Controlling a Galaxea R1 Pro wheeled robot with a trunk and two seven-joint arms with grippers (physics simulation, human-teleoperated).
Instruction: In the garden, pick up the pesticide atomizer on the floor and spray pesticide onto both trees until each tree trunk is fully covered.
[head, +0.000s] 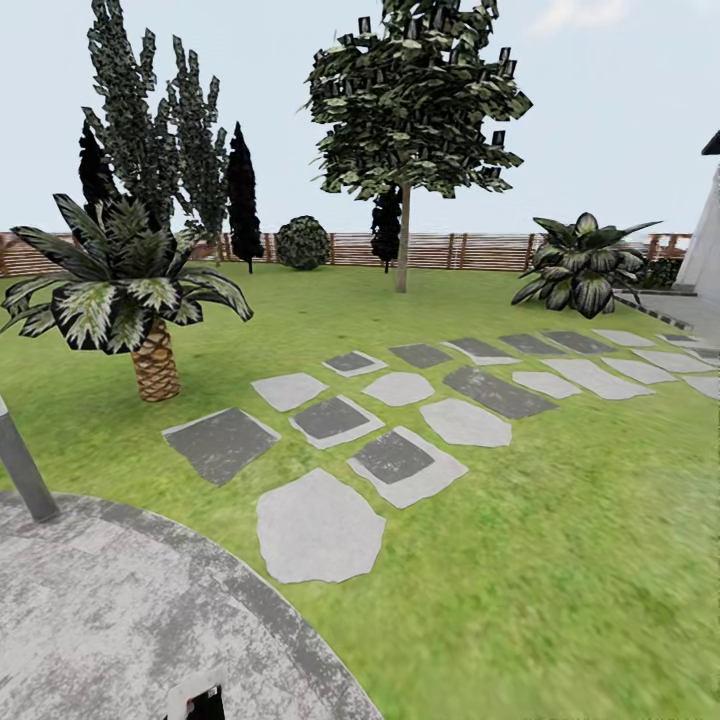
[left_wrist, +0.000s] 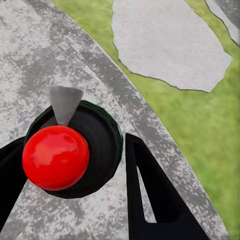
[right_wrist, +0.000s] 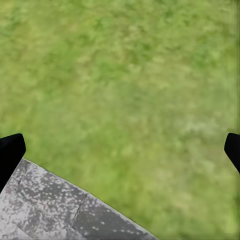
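Trees showed in the head view alone: one tree (head: 405, 110) with a bare grey trunk (head: 402, 240) stood at upper centre on the garden lawn (head: 560, 540), before the slatted fence (head: 470, 250); a palm (head: 130, 290) stood at left beside the stepping stones (head: 400, 430). The left wrist view showed the pesticide atomizer, with a red top and a black body (left_wrist: 102, 142), over grey paving (left_wrist: 50, 60), held between the left gripper's (left_wrist: 75, 192) jaws. The right gripper's (right_wrist: 120, 150) jaws stood wide apart over grass, holding nothing.
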